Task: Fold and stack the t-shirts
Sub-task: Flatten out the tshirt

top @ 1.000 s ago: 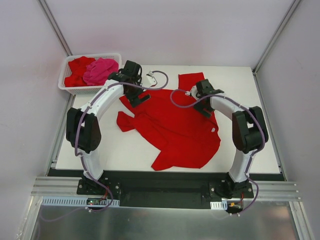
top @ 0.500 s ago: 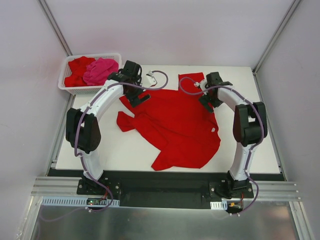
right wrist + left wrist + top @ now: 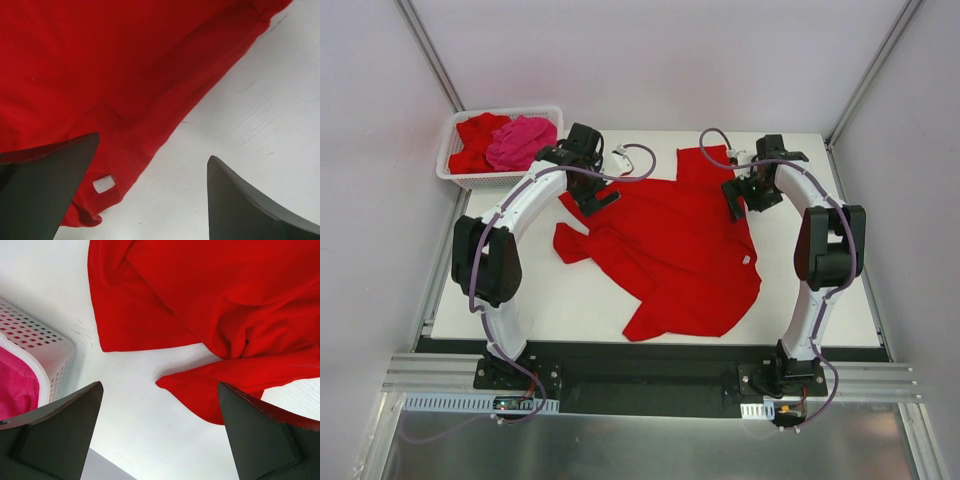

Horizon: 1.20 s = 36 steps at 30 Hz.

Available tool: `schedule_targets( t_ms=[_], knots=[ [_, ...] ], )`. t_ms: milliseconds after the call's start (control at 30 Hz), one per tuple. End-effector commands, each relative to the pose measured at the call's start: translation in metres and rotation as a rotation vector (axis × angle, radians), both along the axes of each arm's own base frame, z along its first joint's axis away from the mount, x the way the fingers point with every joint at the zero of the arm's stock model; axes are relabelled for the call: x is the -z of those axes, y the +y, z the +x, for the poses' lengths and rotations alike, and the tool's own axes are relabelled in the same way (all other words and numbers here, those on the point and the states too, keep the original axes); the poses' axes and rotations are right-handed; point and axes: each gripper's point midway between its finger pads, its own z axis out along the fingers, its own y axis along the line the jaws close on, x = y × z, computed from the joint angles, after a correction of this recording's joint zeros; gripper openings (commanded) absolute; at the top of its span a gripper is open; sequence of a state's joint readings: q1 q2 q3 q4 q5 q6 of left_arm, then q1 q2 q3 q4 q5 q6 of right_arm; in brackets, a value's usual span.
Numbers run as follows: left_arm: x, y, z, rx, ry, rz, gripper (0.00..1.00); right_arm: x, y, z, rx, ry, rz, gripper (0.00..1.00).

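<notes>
One red t-shirt [image 3: 670, 250] lies spread and creased across the middle of the white table [image 3: 520, 290]. My left gripper [image 3: 597, 197] hovers open over its back left corner; the left wrist view shows a sleeve tip and the shirt [image 3: 210, 300] ahead of the left gripper [image 3: 160, 435], with bare table between the fingers [image 3: 60, 430]. My right gripper [image 3: 742, 196] stands open over the shirt's right edge. In the right wrist view the cloth edge [image 3: 100, 65] with a white label [image 3: 104, 184] runs between the spread jaws of the right gripper [image 3: 150, 197]. Neither gripper holds anything.
A white lattice basket [image 3: 460, 175] at the back left corner holds a crumpled red shirt [image 3: 475, 140] and a hot pink shirt [image 3: 523, 140]; its corner [image 3: 50, 347] shows close to my left fingers. Grey walls enclose the table.
My right gripper has turned, staying near the shirt's right edge. The left arm and the shirt have stayed put.
</notes>
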<state>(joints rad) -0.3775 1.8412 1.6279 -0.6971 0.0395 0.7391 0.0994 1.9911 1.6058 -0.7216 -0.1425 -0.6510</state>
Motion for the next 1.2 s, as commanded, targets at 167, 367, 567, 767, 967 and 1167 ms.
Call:
schedule_targets(
  t_ms=[167, 367, 567, 767, 967, 1167],
  knots=[
    [-0.023, 0.010, 0.002, -0.037, -0.036, 0.012, 0.99, 0.013, -0.002, -0.006, -0.012, 0.078, 0.023, 0.96],
    [-0.024, 0.009, 0.001, -0.040, -0.033, 0.011, 0.99, 0.026, -0.007, -0.005, -0.025, 0.107, -0.016, 0.87],
    [-0.026, 0.014, 0.001, -0.049, -0.038, 0.032, 0.99, 0.020, -0.008, -0.002, -0.031, 0.086, -0.021, 0.30],
    [-0.027, 0.013, 0.004, -0.052, -0.041, 0.033, 0.99, 0.013, -0.009, -0.007, -0.056, 0.076, -0.052, 0.09],
    [-0.029, 0.009, 0.005, -0.046, -0.045, 0.034, 0.99, 0.011, -0.023, -0.006, -0.065, 0.061, -0.129, 0.01],
    [-0.030, 0.009, 0.003, -0.044, -0.046, 0.035, 0.99, 0.006, -0.041, -0.002, -0.074, 0.032, -0.236, 0.01]
  ],
)
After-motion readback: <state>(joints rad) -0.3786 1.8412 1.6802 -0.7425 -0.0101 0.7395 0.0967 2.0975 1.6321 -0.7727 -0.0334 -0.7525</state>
